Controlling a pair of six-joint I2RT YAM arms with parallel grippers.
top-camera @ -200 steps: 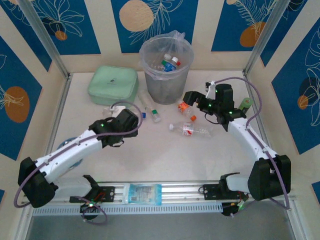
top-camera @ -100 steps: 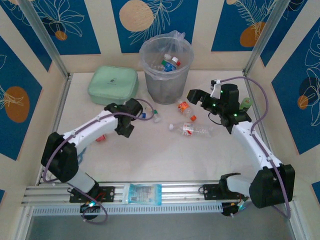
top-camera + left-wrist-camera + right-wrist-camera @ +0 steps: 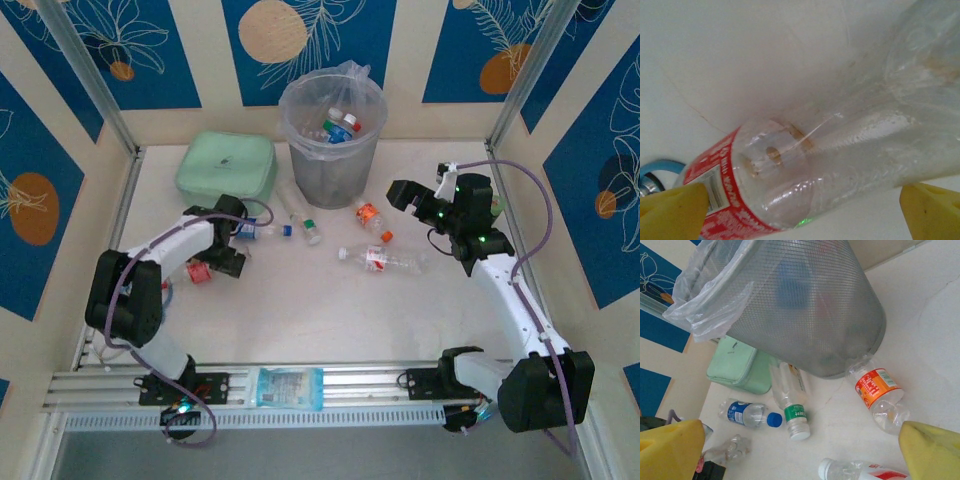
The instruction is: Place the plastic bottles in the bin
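Observation:
Several plastic bottles lie in front of the bin (image 3: 305,160): a blue-label one (image 3: 262,230), a green-label one (image 3: 306,224), an orange-label one (image 3: 370,216) and a red-label one with a white cap (image 3: 386,260). A few more sit inside the bin. My left gripper (image 3: 218,264) is down at the table on the left, open. A clear red-label bottle (image 3: 805,170) lies between its yellow fingertips (image 3: 670,212), and neither pad touches it. My right gripper (image 3: 405,193) hangs open and empty to the right of the bin (image 3: 805,305), above the orange-label bottle (image 3: 879,395).
A mint-green zip case (image 3: 227,170) lies left of the bin. A crumpled clear bottle (image 3: 727,450) rests near the left arm. Cage posts and patterned walls close in the sides and back. A metal rail (image 3: 350,385) runs along the near edge.
My left arm has moved a little further left and come down over the red-label bottle. The right gripper has drifted a little to the right.

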